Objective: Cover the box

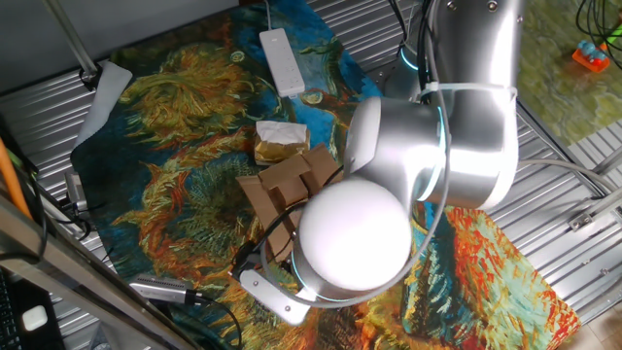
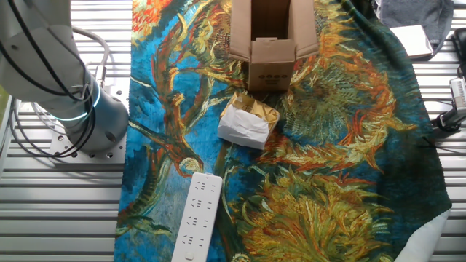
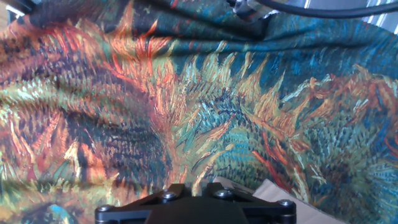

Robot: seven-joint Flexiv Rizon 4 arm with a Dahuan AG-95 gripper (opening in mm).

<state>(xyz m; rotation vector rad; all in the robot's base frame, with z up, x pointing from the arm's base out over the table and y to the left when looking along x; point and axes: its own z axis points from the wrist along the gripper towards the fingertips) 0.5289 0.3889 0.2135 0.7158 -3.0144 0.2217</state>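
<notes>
The box [image 2: 271, 44] is a small brown cardboard carton standing on the painted cloth at the top of the other fixed view, with its flaps spread open and its inside bare. In one fixed view the box [image 1: 284, 187] lies partly behind the arm's big silver elbow [image 1: 355, 233], which hides the hand. In the hand view only the black body of my gripper [image 3: 193, 202] shows at the bottom edge, and the fingers cannot be made out. A corner of the box flap [image 3: 283, 196] pokes in at its lower right.
A crumpled white-and-tan paper packet [image 2: 247, 124] lies just in front of the box. A white power strip [image 2: 196, 218] rests on the cloth [image 2: 335, 182] further out. The arm's base [image 2: 80, 109] stands on the slatted metal table beside the cloth. Cables run along the table edge [image 1: 185, 292].
</notes>
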